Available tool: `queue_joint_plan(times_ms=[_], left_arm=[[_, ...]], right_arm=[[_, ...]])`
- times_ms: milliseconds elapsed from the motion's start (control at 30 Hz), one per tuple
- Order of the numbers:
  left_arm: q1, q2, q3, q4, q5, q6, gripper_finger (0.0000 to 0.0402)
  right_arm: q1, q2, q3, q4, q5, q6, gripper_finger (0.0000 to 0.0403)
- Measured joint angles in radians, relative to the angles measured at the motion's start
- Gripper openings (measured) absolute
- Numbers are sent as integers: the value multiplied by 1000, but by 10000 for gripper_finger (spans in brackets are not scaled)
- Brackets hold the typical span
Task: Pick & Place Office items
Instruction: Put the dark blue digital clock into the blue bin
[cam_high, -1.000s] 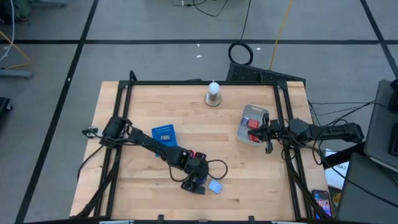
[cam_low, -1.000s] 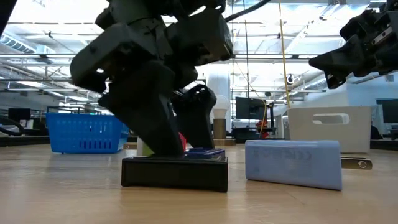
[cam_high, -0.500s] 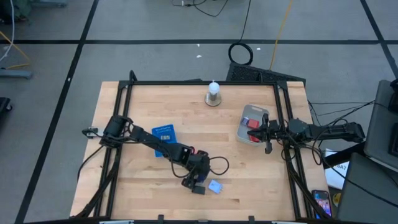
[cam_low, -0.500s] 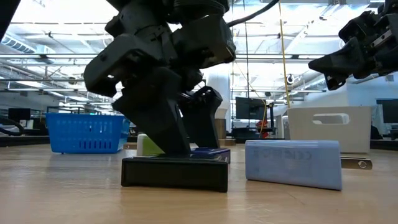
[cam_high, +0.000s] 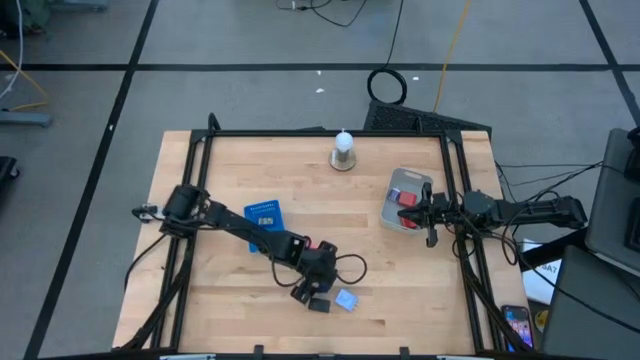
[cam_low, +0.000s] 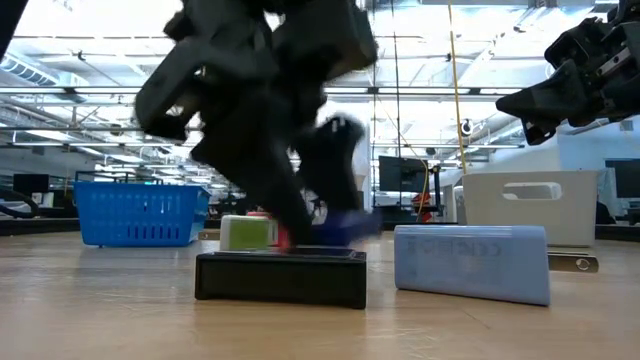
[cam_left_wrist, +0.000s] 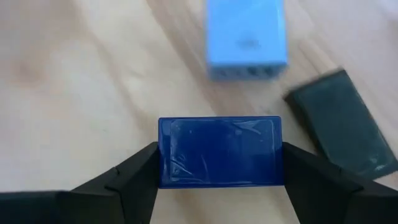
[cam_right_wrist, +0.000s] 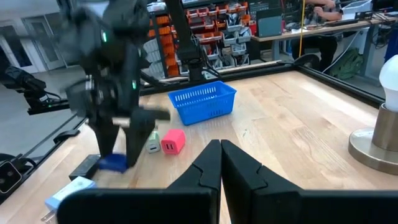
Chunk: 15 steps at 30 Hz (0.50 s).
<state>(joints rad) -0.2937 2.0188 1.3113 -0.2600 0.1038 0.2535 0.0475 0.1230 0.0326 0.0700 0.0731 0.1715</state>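
Dark-blue block (cam_left_wrist: 217, 152) between left claw (cam_left_wrist: 217, 180) fingers; lift unclear.

Left gripper (cam_left_wrist: 217, 163) fingers clamp dark blue block (cam_left_wrist: 217, 152) at both ends, above wood table (cam_left_wrist: 74, 81); light blue piece (cam_left_wrist: 246, 37) and black piece (cam_left_wrist: 337, 121) beyond

Overhead, table-level and two wrist cameras share the table (cam_high: 390, 270).

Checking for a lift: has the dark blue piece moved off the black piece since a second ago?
Yes. In the low view the dark blue piece now hangs above the black piece, in the left gripper.
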Motion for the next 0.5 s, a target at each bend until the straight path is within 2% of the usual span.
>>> queue_joint_plan(times_ms=[100,267,500], left_arm=[[-4,-68,0,-2,-38,28,283],[-8,-226,0,-25,-34,36,283],[-10,-479,0,-174,-149,-93,283]], right_arm=[[0,0,0,0,-4,8,0],[0,0,0,2,-27,30,0],[0,0,0,2,-27,28,0]])
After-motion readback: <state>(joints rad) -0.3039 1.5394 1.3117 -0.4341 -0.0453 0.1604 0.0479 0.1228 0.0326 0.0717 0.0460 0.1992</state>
